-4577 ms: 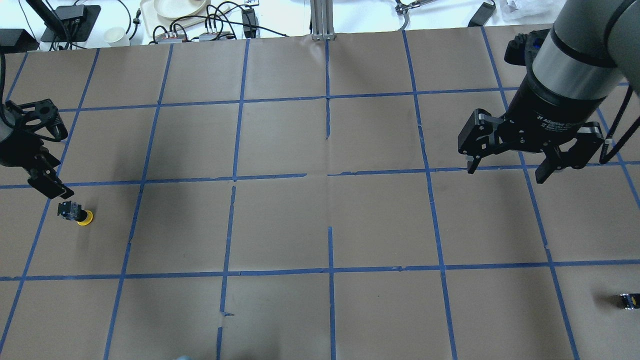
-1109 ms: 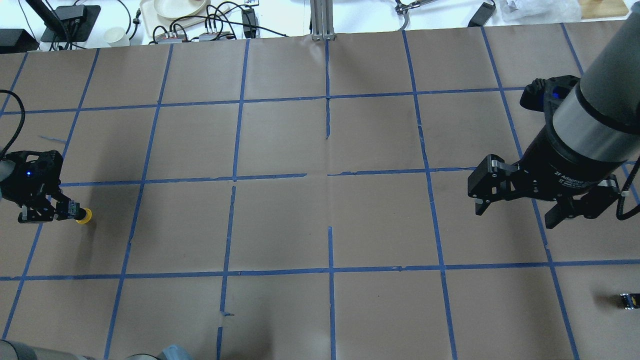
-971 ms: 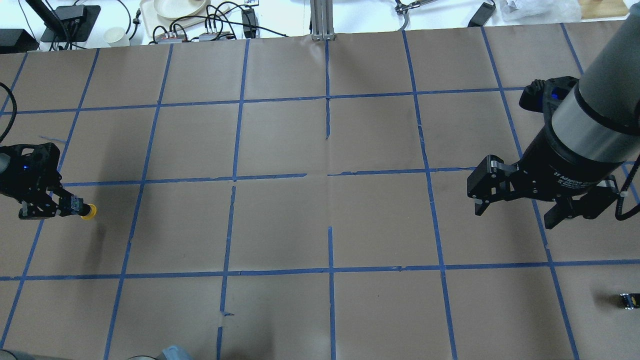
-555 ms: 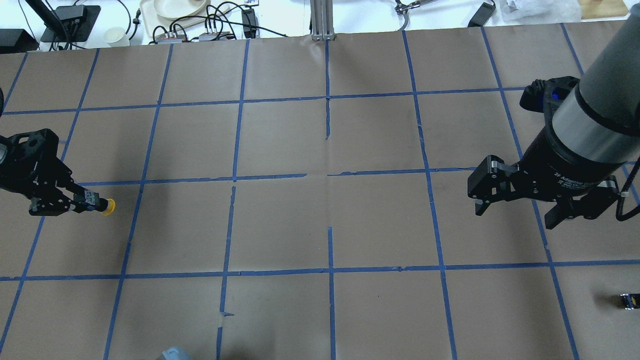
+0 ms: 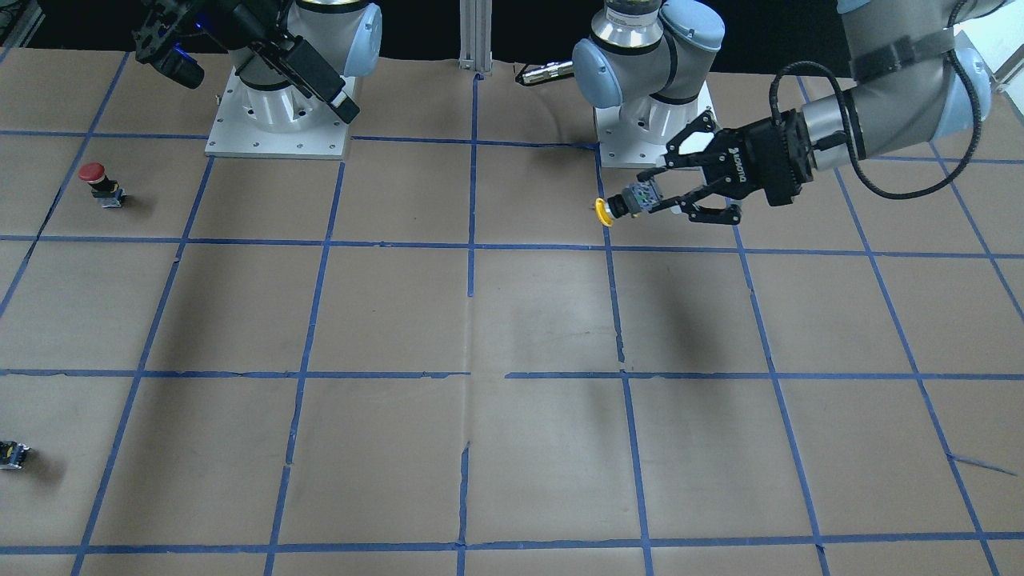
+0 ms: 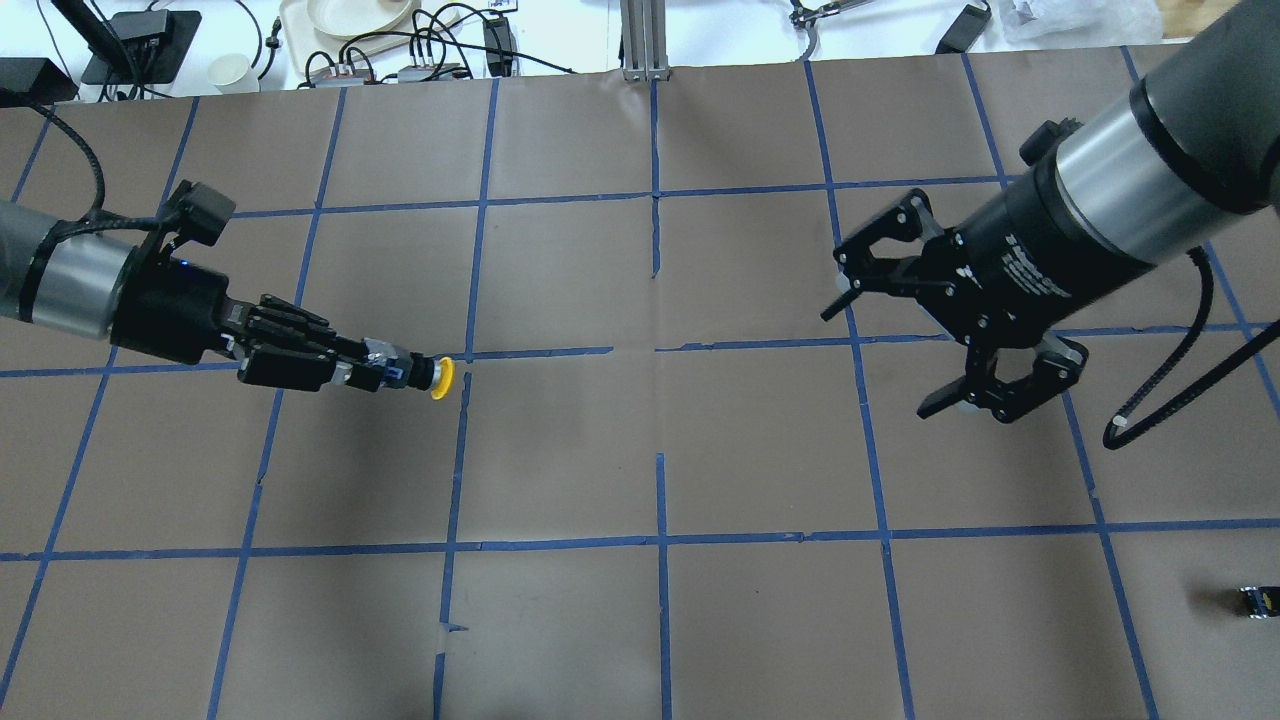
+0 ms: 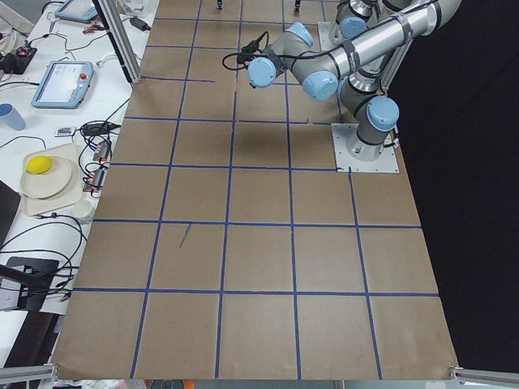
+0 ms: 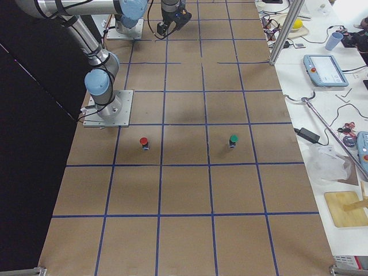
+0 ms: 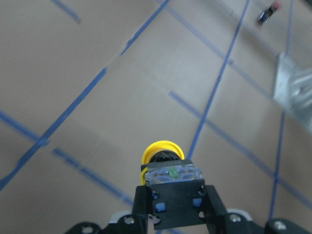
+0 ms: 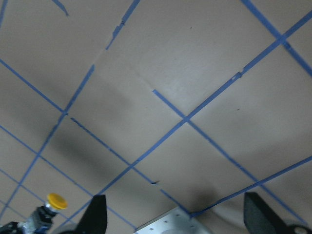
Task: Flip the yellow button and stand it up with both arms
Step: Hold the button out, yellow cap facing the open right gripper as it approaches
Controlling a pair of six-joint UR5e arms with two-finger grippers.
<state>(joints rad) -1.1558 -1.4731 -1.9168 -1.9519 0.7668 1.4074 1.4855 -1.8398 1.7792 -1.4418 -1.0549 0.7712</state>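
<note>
The yellow button (image 6: 418, 375) is in the air, left of centre in the overhead view, lying sideways with its cap pointing toward the middle of the frame. The left gripper (image 6: 375, 372) pinches its grey-black body between both fingers, and the cap sticks out past the fingertips. In the front-facing view the button (image 5: 626, 206) sits right of centre in the upper part of the frame, clear of the brown paper table (image 6: 560, 450) with its blue tape grid. White lettering on the gripper's side there reads ROBOTIQ. The left wrist camera looks along the button (image 9: 165, 165) from behind, and the body's clear top face shows a small green mark.

The right gripper (image 6: 878, 362) hangs right of centre in the overhead view with its fingers spread wide around nothing, well apart from the button. The white print on its wrist is too small to read.

A red-capped button (image 5: 100, 182) stands at the front view's left. A small black block with a yellow mark (image 6: 1256, 600) lies at the overhead frame's lower right edge.
</note>
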